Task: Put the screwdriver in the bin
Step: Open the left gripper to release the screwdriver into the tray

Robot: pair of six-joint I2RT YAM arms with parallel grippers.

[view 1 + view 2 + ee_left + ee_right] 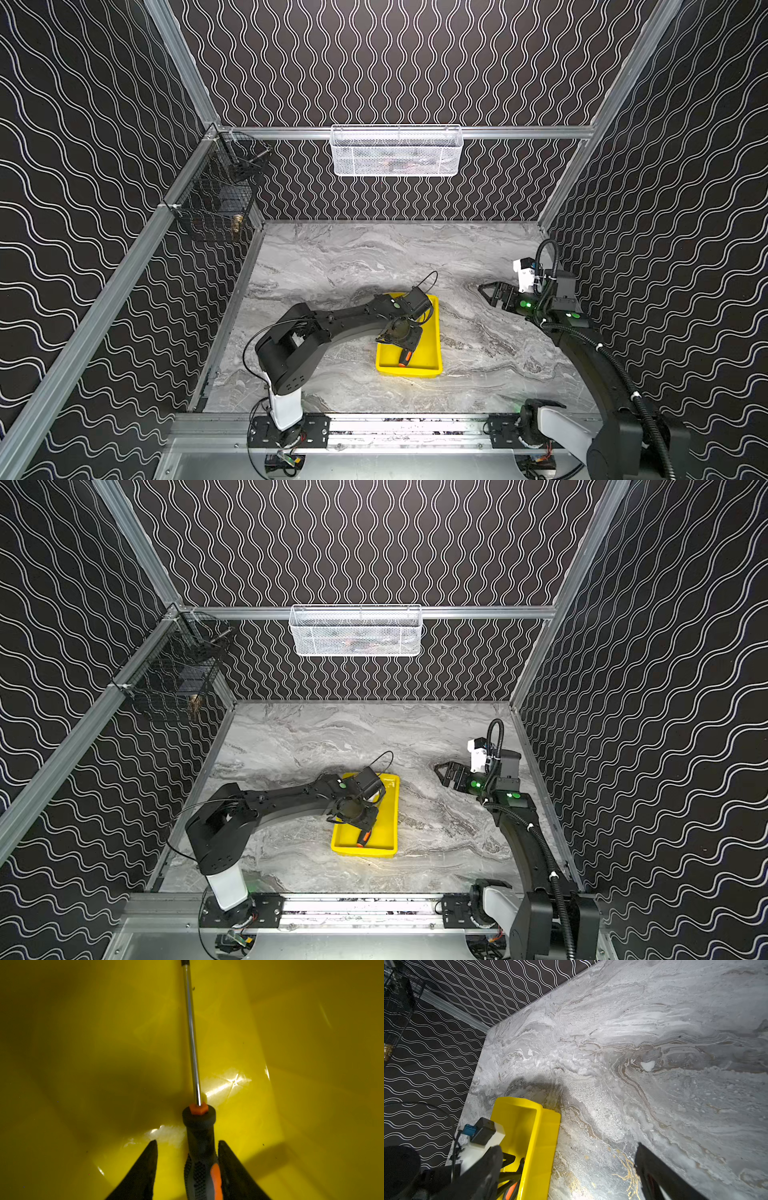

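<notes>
Left claw (pixel 188 1141) astride screwdriver (pixel 199 1124) in bin (pixel 83 1043)

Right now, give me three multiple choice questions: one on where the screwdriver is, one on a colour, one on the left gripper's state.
1. Where does the screwdriver lie? A) on the bare table B) inside the bin C) in the white mesh basket
2. What colour is the collar where shaft meets handle? A) orange B) blue C) white
3. How do the left gripper's jaws stand? A) clamped on the shaft B) spread either side of the handle C) shut, away from the bin
Answers: 1 B, yellow floor shows around it. 2 A, the left wrist view shows an orange hex collar. 3 B, yellow shows between one finger and the handle.
</notes>
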